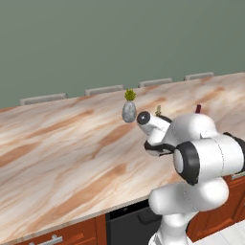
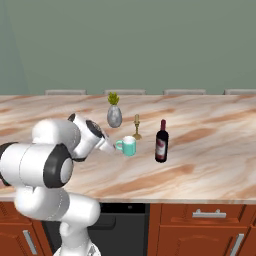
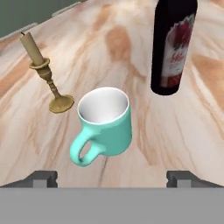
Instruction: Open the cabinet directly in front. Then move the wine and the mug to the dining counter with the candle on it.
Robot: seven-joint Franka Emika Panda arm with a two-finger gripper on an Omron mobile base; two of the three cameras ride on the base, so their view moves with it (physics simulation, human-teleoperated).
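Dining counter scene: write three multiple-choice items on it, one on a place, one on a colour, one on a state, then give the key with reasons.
1. On the dining counter, what stands between the mug and the grey vase?
A. the candle
B. the wine
C. a plate

2. What colour is the mug outside?
A. red
B. teal
C. black

3. How is the hand in relation to the mug?
A. shut on its handle
B. open, with the mug free on the counter
C. shut on its rim

Key: 1 A, the right base view shows the brass candlestick between vase and mug, the wine off to the side. 2 B, teal outside and white inside in the hand view. 3 B, the finger tips stand wide apart and short of the mug.
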